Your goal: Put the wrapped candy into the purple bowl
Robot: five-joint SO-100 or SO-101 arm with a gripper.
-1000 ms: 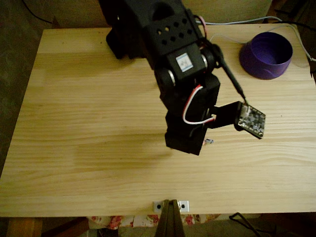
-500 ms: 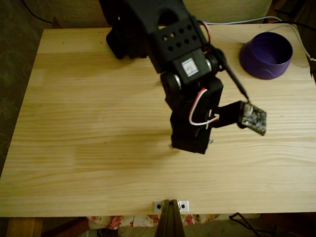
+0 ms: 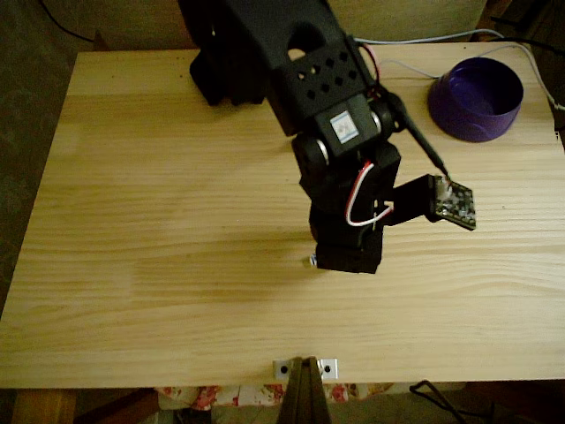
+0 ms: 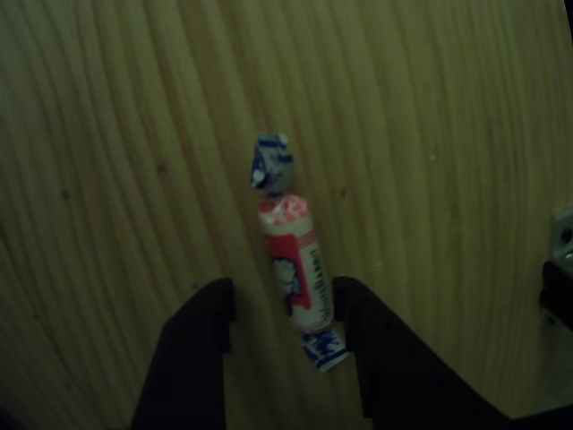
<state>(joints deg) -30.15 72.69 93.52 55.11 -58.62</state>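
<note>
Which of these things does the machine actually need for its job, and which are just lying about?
Needed:
wrapped candy, lying between the open gripper fingers
purple bowl, at the table's far right corner in the fixed view

Just there:
wooden table
cables behind the table
small metal bracket at the near edge

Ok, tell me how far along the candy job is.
Nothing is finished: the purple bowl sits at the table's far right corner in the fixed view, with no candy seen in it. In hand: the gripper is open, its fingers either side of the wrapped candy lying on the wood. Left: close, lift, carry to the bowl, release.
</note>
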